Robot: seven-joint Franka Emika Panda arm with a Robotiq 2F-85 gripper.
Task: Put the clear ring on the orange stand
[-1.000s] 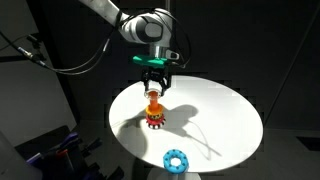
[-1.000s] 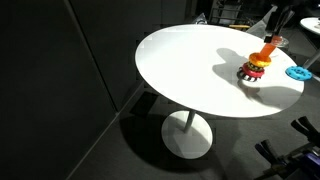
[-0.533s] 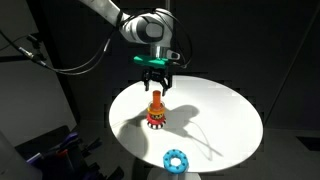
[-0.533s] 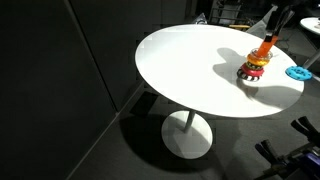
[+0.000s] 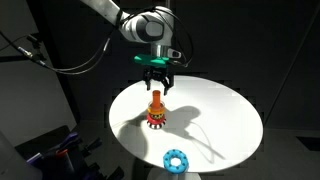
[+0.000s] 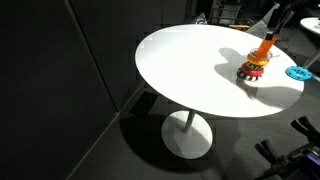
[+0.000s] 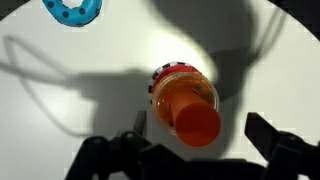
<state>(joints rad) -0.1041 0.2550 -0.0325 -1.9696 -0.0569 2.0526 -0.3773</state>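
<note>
The orange stand stands upright on the white round table, left of its middle; it also shows in the other exterior view and from above in the wrist view. In the wrist view a faint transparent rim, the clear ring, lies around the orange peg just above the base. My gripper hangs directly above the peg, open and empty, with its fingers on either side of the peg top. In the exterior views the clear ring shows faintly around the peg.
A bright blue ring with holes lies flat near the table's front edge, also in the other exterior view and the wrist view. The white round table has a single pedestal. The surroundings are dark.
My gripper has risen slightly off the peg over the last second. The stand and the blue ring have not moved.
</note>
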